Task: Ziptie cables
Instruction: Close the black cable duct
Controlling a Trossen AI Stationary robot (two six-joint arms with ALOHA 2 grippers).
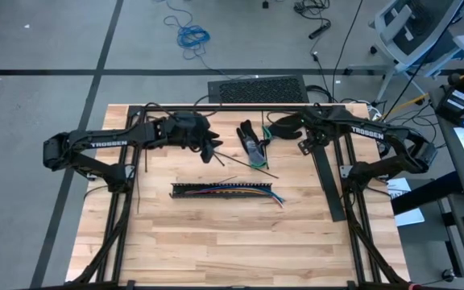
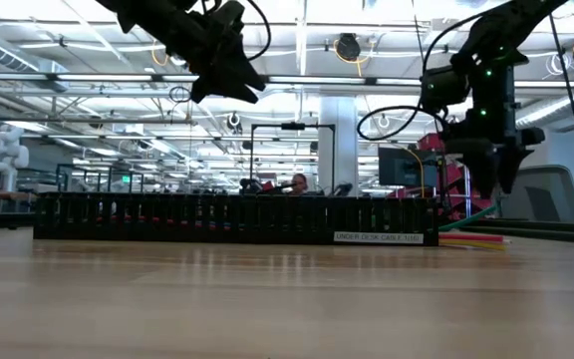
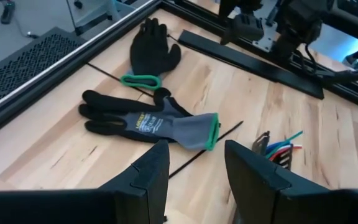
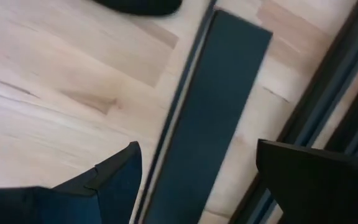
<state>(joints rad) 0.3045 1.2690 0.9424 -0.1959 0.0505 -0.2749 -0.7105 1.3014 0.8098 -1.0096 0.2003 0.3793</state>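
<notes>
The cables [image 1: 240, 191] lie in a long black slotted rail [image 1: 185, 191] at mid-table. Their coloured ends [image 2: 471, 239] stick out of its right end onto the table; the left wrist view also shows these cable ends [image 3: 284, 148]. Thin dark zipties [image 1: 258, 165] lie flat on the wood, one ziptie [image 3: 197, 158] below my left gripper. My left gripper [image 1: 214, 151] hangs open above the table, left of the gloves, holding nothing. My right gripper [image 1: 304, 147] points down, open, its fingers [image 4: 114, 177] wide apart above a flat black strip [image 4: 210, 106].
Two black-and-grey work gloves [image 3: 148, 118] lie between the grippers, toward the far edge. The flat black strip [image 1: 329, 181] lies on the right, running from far to near. A dark perforated panel [image 1: 256, 89] sits beyond the far edge. Bare wood spans the near half.
</notes>
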